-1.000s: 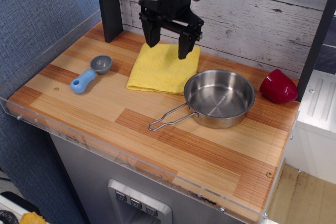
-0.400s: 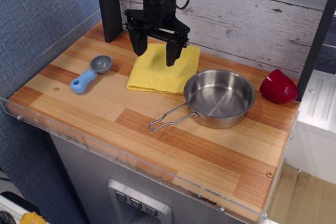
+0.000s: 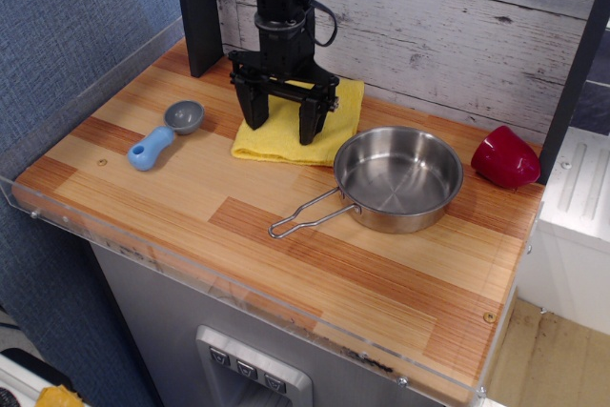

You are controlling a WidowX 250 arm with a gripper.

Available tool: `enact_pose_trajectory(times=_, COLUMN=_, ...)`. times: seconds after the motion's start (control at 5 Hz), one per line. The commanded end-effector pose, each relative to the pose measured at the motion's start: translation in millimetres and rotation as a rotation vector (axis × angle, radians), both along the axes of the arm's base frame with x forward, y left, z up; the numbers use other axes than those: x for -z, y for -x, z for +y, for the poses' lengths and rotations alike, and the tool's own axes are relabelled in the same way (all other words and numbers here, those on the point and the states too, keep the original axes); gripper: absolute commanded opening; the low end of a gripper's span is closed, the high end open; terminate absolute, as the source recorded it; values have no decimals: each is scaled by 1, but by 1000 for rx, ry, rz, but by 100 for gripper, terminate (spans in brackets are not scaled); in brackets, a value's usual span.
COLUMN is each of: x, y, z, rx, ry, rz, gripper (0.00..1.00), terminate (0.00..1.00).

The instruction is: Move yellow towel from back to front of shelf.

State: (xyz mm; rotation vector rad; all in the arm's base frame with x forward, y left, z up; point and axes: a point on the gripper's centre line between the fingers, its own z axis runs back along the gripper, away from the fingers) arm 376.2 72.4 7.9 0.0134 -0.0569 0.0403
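The yellow towel (image 3: 334, 119) lies folded flat at the back of the wooden shelf (image 3: 191, 197), just left of the steel pan (image 3: 398, 178). My black gripper (image 3: 281, 133) hangs over the towel's front-left part, fingers pointing down and spread apart, open and empty. One fingertip (image 3: 254, 121) is near the towel's left edge, the other over its middle. The tips are close above the cloth; I cannot tell whether they touch it. The gripper hides part of the towel.
A blue and grey scoop (image 3: 164, 134) lies left of the towel. A dark red bowl (image 3: 505, 157) lies on its side at the back right. A black post (image 3: 196, 7) stands at the back left. A clear acrylic rim (image 3: 238, 297) runs along the front edge.
My gripper has moved left and down toward the towel's front-left part, staying open. The towel has shifted slightly back; the pan, scoop and bowl have not moved.
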Motion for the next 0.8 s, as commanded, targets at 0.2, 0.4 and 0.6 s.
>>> enact_pose_trajectory(times=0.2, x=20, y=4, z=0, rx=80, ry=6, rz=-35, gripper=100, terminate=0)
enact_pose_trajectory(times=0.4, x=5, y=20, z=-13, rx=132, ry=0, rz=-36, gripper=100, terminate=0)
enact_pose_trajectory(times=0.6, x=0, y=51, z=-22, rx=127, ry=12, rz=-13, gripper=100, terminate=0)
